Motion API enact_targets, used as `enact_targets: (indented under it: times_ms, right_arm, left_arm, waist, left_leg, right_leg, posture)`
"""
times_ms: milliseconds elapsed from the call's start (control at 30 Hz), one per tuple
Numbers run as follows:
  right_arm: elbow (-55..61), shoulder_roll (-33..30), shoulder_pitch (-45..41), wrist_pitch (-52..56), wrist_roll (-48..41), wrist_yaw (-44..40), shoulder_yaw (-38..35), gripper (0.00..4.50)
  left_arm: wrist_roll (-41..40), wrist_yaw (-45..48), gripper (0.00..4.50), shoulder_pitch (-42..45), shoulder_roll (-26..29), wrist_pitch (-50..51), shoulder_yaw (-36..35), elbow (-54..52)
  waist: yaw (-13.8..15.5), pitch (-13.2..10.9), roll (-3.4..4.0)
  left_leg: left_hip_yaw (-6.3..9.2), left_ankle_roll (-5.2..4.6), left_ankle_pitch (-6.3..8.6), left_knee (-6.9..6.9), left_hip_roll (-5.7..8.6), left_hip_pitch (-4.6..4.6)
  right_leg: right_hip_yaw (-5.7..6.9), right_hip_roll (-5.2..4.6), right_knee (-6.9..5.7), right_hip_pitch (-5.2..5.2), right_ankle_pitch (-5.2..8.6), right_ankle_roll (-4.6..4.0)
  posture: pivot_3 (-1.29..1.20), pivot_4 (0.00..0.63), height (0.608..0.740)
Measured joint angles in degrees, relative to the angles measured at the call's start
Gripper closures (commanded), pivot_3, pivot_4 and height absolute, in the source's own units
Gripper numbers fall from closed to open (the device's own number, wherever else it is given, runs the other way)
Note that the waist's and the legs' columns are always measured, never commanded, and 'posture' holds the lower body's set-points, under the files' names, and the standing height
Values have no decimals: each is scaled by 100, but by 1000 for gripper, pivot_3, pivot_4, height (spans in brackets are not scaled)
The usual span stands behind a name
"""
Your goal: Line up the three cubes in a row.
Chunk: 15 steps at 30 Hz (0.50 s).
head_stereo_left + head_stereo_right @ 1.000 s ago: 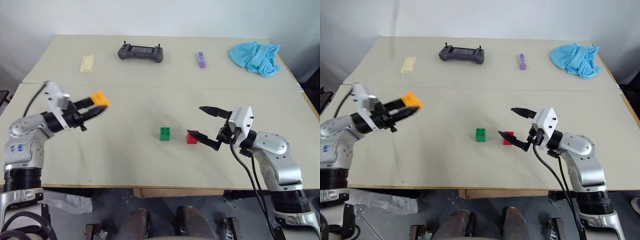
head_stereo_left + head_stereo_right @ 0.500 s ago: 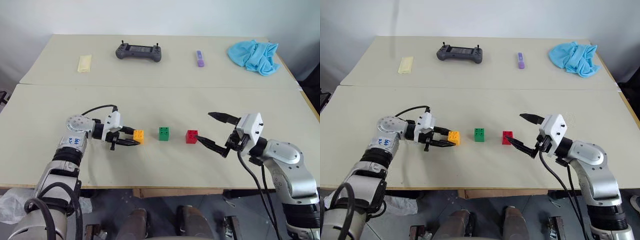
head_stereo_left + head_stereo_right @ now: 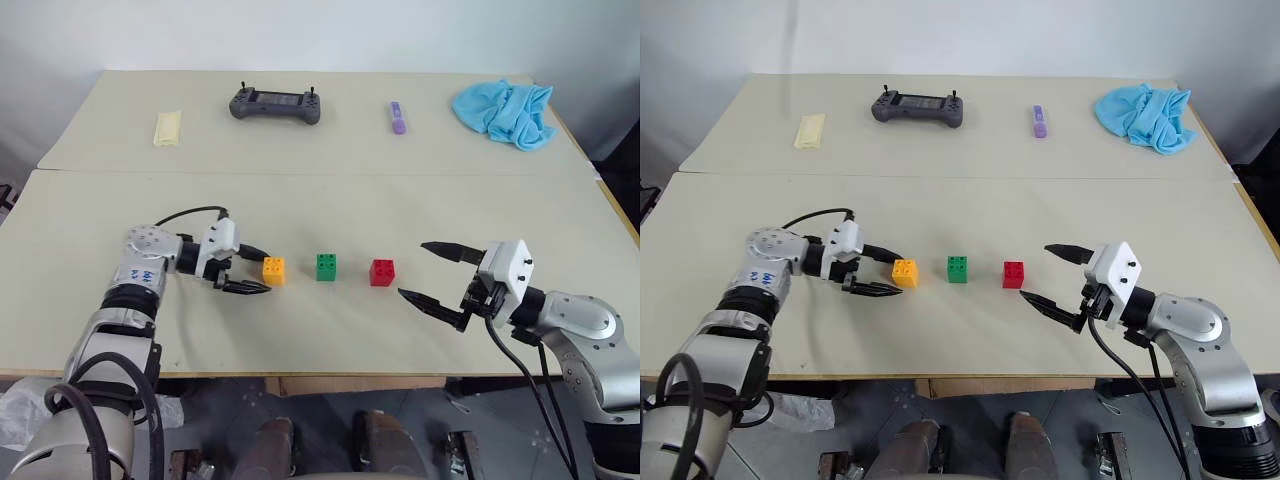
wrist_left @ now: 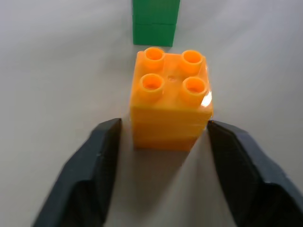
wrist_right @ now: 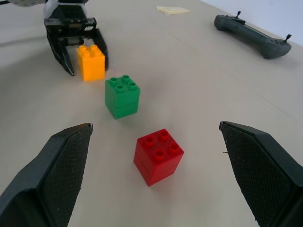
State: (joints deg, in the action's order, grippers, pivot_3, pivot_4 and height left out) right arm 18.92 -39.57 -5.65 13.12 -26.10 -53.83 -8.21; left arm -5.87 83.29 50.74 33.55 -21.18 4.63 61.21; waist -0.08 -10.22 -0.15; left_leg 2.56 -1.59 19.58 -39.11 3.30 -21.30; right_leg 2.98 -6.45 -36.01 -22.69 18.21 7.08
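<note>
Three cubes stand in a line on the table: orange-yellow [image 3: 273, 270], green [image 3: 327, 266], red [image 3: 381, 272]. My left gripper [image 3: 258, 271] lies low on the table, open, with one finger [image 4: 94, 175] on each side of the orange-yellow cube [image 4: 170, 99] and a thin gap at each side. The cube rests on the table. To its right, the green cube [image 4: 156, 21] shows. My right gripper [image 3: 414, 269] hovers open just right of the red cube [image 5: 158, 156], holding nothing.
At the back of the table lie a grey controller [image 3: 275, 103], a pale yellow flat block [image 3: 168, 127], a small purple stick [image 3: 398, 117] and a blue cloth [image 3: 502, 110]. A seam [image 3: 320, 172] crosses the table between them and the cubes.
My left gripper brought the orange-yellow cube down to the table left of the green one and opened. My right gripper drew back a little from the red cube.
</note>
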Motion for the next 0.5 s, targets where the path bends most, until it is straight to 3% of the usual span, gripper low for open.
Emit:
enact_targets:
  times_ms: [100, 233, 333, 500]
  right_arm:
    - [-176, -301, -48, 41, -173, -399, -73, 0]
    - [-597, -966, -182, 30, -246, -1139, -217, 0]
    - [-831, -1047, -426, -98, -300, -1449, -339, 0]
    - [-1131, -968, -682, -394, -295, -1688, -314, 0]
  left_arm:
    - [-335, 70, 550, -475, 400, 324, -383, -668]
    - [-967, -136, 550, -1380, 1000, 1482, -1052, -2079]
    - [-1176, -376, 550, -1805, 1312, 1970, -1380, -2966]
    - [-1374, -663, 550, -1995, 1256, 2146, -1570, -3754]
  waist:
    - [-16, 0, 1]
    - [-4, 0, 1]
    - [33, 0, 1]
    - [129, 0, 1]
  left_leg:
    - [2, -1, 1, 3, -1, -1]
    - [16, -2, 1, 2, -2, -3]
    - [27, -1, 1, -1, -1, -2]
    - [26, 0, 2, 0, 1, -1]
  right_leg:
    - [-15, -8, 4, -1, 0, 0]
    - [-37, -14, 10, 5, 1, -1]
    - [-31, -18, 15, 15, 1, -2]
    - [-31, -19, 17, 16, 1, -2]
  posture:
    - [0, 150, 740]
    - [0, 150, 740]
    - [0, 150, 740]
    - [0, 150, 740]
